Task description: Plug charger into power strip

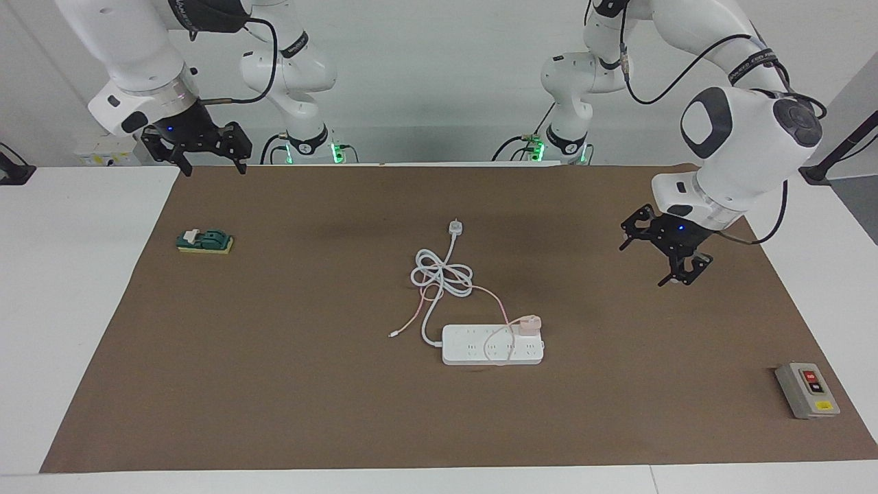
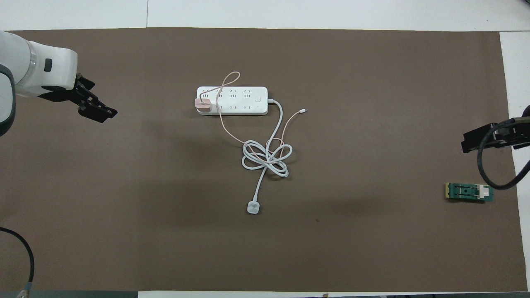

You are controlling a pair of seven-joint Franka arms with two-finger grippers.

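Brown mat (image 1: 274, 384); charger (image 1: 529, 324) sits on power strip (image 1: 473, 351): light, rigid, grip cube sides. Left gripper (image 1: 669, 255) and right gripper (image 1: 206, 154) both open, empty.

charger (image 1: 529, 324): pale pink cube, seated on strip's end | power strip (image 1: 480, 351): white, flat, mid-mat

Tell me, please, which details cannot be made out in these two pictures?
- Charger prongs: both views, hidden under its own body on the power strip; seating depth is unclear.
- Right gripper: overhead view, the frame edge cuts it off.
- Grey button box: outside the overhead view; its labels are too small in the facing view.
- Left gripper: open, over bare mat.
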